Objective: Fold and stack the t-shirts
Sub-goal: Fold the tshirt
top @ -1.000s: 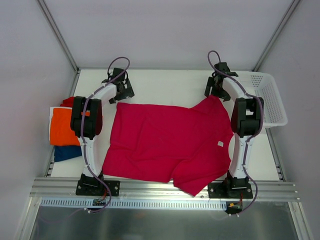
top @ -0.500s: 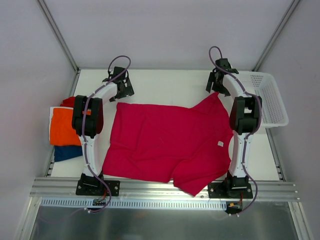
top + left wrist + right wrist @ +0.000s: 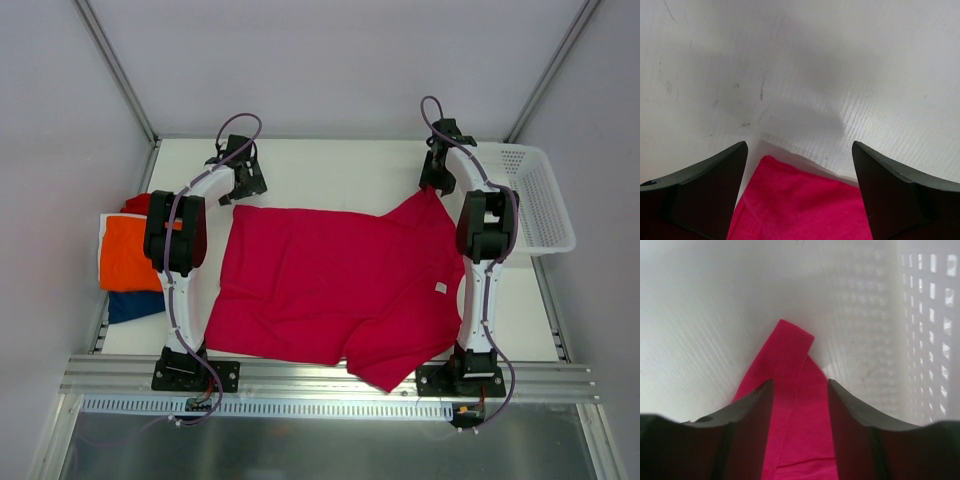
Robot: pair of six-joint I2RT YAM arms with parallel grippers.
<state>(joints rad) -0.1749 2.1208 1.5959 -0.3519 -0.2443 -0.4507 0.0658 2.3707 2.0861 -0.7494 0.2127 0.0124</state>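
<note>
A magenta-pink t-shirt [image 3: 330,290] lies spread flat across the middle of the table. My left gripper [image 3: 243,185] hangs over its far left corner, jaws wide open; in the left wrist view that corner [image 3: 800,200] lies on the table between the fingers [image 3: 715,180], untouched by them. My right gripper [image 3: 435,180] is at the shirt's far right corner. In the right wrist view its jaws [image 3: 800,382] stand partly narrowed, a gap still between them, with the pointed hem strip [image 3: 795,350] running through that gap. Folded orange [image 3: 125,250], red [image 3: 135,203] and dark blue [image 3: 130,305] t-shirts are stacked at the left.
A white perforated basket [image 3: 545,200] stands at the right edge of the table, close beside my right gripper, and its wall [image 3: 930,315] shows in the right wrist view. White walls and metal frame posts enclose the table. Bare tabletop lies beyond the shirt's far edge.
My right gripper has shifted slightly and its jaws have narrowed around the shirt's far right corner. The left gripper's jaws have drawn in a little; the shirt has not moved.
</note>
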